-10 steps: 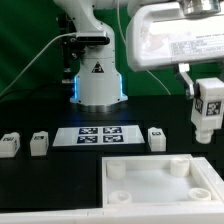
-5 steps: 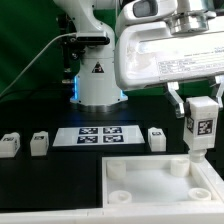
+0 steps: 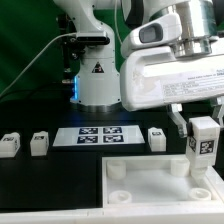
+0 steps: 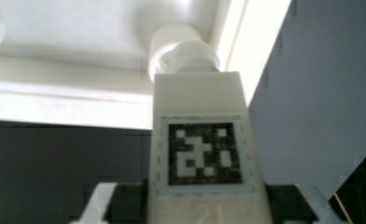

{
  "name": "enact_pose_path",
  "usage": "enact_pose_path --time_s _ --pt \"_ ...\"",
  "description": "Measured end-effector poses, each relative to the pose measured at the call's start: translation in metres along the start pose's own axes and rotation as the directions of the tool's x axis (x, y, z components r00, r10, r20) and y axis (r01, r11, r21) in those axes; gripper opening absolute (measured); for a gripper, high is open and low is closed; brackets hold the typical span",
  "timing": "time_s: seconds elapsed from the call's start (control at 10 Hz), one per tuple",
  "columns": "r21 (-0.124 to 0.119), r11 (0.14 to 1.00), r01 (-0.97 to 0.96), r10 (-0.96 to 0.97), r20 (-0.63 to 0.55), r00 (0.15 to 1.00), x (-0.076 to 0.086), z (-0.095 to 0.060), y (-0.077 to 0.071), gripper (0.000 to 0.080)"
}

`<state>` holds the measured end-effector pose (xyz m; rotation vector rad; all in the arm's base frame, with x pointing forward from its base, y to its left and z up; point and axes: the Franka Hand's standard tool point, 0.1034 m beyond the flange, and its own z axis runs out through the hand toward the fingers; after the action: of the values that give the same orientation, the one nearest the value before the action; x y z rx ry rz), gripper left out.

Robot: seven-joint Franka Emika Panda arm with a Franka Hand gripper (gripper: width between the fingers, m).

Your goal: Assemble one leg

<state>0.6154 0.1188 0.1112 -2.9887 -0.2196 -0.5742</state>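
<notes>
White plastic block-like tagged leg [image 3: 203,146] sits pinched in your pincer [image 3: 200,121]; hold it upright, lower straight into the flat white panel's [image 3: 150,200] corner socket [image 3: 204,172].

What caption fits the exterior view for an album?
End effector holds a tagged leg upright at a corner of the white panel.
</notes>
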Motion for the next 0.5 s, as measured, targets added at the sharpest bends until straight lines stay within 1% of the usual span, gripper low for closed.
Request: enact_pose_path --time_s 0.1,0.2,0.5 --pt "0.000 1.000 0.000 0.000 0.005 1.000 -0.001 0.004 0.001 0.0293" --pt "0.000 1.000 -0.001 0.001 0.005 1.000 0.000 0.007 0.002 0.0293" --pt "0.002 1.000 -0.002 0.002 -0.009 1.000 0.009 0.008 0.001 0.0293"
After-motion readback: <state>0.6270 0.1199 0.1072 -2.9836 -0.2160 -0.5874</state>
